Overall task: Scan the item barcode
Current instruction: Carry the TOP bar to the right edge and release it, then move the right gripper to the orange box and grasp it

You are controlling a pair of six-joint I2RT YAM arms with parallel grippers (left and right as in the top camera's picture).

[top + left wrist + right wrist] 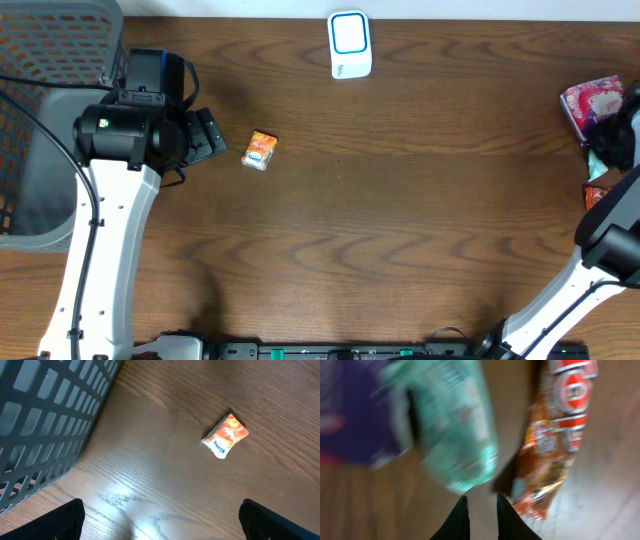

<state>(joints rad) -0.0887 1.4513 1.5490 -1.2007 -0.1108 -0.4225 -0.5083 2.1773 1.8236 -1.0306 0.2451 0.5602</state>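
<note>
The small orange packet (260, 151) lies flat on the table (400, 230), in the far left part, and I take it for the item to be scanned. It is a crinkled foil pouch, orange at one end and white with blue print at the other. Its long axis runs roughly from far edge to near edge, slightly tilted. No barcode shows on its upper face.

The left end effector (210, 135) is just beside the packet, on the side toward the left edge and not touching it. Its fingers stand wide apart and hold nothing. The packet lies ahead and to the right of the opening's middle with its long side slanting across the line of reach, and this arm is by far the nearer.

Behind that arm, at the far left corner, stands a grey plastic basket (40, 60) with a grid wall. The scanner (350, 45), a smooth white block with a blue-rimmed window, sits at the middle of the far edge, well apart from the packet.

The right end effector (482, 515) hangs over a pile at the right edge: a pink packet (592, 103), a blurred green packet (465, 435) and a glossy red snack packet (555, 435). Its fingers are nearly together, with a thin gap and nothing in it.
</note>
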